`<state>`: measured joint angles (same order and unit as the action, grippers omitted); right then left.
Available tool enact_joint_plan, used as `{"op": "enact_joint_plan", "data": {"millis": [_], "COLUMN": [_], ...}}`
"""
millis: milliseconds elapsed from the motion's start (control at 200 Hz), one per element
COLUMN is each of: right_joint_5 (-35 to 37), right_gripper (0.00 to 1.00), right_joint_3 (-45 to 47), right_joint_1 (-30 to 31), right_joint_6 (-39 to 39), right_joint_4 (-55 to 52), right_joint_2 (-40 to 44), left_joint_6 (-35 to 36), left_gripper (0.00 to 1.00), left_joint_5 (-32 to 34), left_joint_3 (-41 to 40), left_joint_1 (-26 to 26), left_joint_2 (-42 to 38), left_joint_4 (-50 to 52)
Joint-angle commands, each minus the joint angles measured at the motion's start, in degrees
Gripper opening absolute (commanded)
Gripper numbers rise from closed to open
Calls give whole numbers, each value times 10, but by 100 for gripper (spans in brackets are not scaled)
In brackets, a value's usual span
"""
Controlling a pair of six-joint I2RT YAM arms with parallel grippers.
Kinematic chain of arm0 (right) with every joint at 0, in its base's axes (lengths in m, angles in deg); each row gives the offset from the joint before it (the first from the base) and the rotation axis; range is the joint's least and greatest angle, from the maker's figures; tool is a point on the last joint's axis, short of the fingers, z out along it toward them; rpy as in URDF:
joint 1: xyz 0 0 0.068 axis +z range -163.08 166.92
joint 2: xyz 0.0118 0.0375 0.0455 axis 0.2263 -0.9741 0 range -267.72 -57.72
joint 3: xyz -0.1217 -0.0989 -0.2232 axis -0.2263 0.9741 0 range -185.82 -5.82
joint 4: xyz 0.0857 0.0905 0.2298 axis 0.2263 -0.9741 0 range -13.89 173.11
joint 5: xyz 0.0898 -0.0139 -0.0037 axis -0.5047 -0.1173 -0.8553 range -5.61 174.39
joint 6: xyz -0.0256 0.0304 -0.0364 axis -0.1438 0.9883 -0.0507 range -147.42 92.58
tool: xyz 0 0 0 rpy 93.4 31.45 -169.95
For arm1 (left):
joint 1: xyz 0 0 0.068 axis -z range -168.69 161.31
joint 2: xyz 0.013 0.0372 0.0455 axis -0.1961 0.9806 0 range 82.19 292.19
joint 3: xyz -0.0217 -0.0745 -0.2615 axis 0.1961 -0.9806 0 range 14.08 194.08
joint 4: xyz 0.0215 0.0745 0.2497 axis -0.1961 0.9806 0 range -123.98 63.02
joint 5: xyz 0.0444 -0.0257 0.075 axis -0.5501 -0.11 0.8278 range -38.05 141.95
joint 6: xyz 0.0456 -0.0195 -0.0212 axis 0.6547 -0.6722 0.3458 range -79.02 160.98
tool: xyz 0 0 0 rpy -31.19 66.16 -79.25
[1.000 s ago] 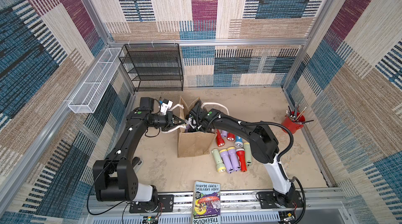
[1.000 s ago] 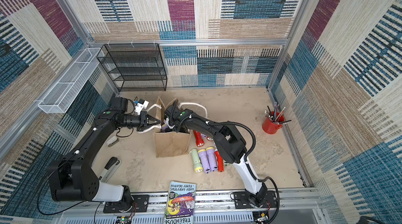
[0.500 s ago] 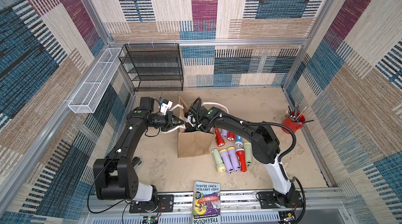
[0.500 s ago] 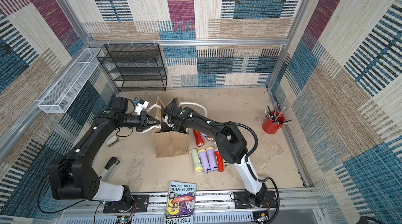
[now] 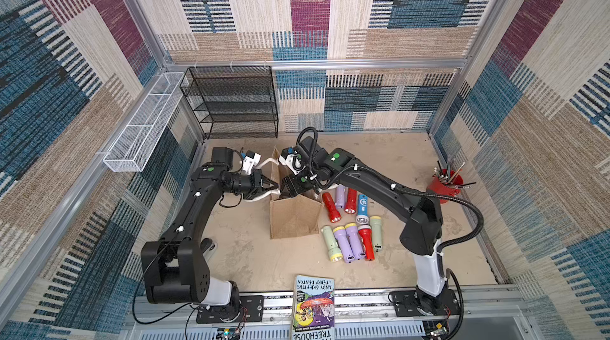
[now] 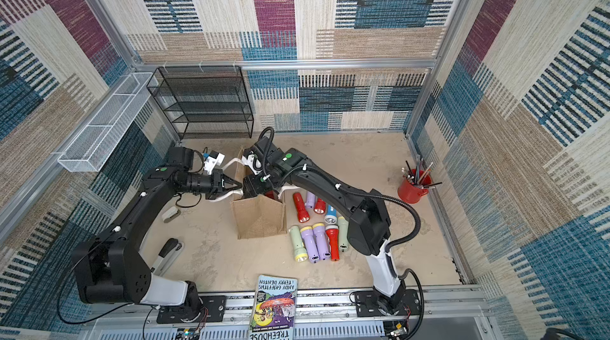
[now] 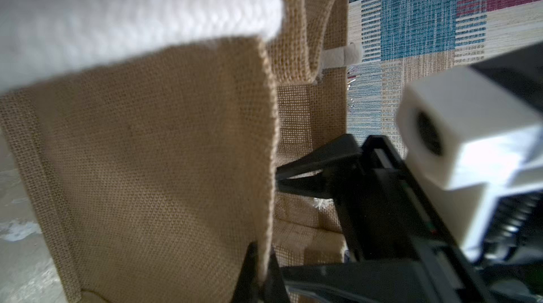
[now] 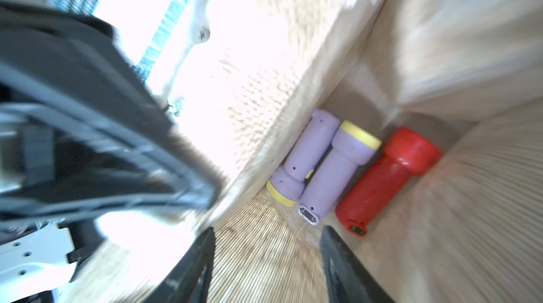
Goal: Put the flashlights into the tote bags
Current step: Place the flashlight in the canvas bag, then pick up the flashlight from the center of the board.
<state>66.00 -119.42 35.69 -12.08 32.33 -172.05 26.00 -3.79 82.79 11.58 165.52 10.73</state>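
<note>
My left gripper point(image 7: 261, 257) is pinched tight on the left rim of the tan burlap tote bag point(image 5: 293, 219), which stands upright on the sandy worktop point(image 5: 247, 256). Only my left wrist view shows the burlap edge caught between the fingers, below a thick white rope handle point(image 7: 132, 19). My right gripper point(image 8: 267, 229) reaches into the bag's mouth, jaws apart with nothing between them. Its wrist view alone shows the bag's floor: two lilac plastic flashlights point(image 8: 338, 169) and a red plastic flashlight point(image 8: 385, 178) lying side by side. Both top views show nine more flashlights point(image 5: 355, 241) on the worktop, just right of the bag
</note>
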Motion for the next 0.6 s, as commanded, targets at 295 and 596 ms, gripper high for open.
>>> {"op": "enact_joint_plan", "data": {"millis": [295,596], "right_joint_5": [138,171], "right_gripper": [60,65], "right_joint_3": [201,513], "right_joint_1": [-68,-260], "right_joint_6": [93,223], "right_joint_4": [97,40], "right_joint_2": [244,515], "left_joint_6": [14,10], "left_gripper": [0,0], "left_joint_5": [17,13], "left_joint_3": [5,6], "left_joint_1": [-1,-2], "left_joint_2": [1,5], "left_joint_4": [12,6]}}
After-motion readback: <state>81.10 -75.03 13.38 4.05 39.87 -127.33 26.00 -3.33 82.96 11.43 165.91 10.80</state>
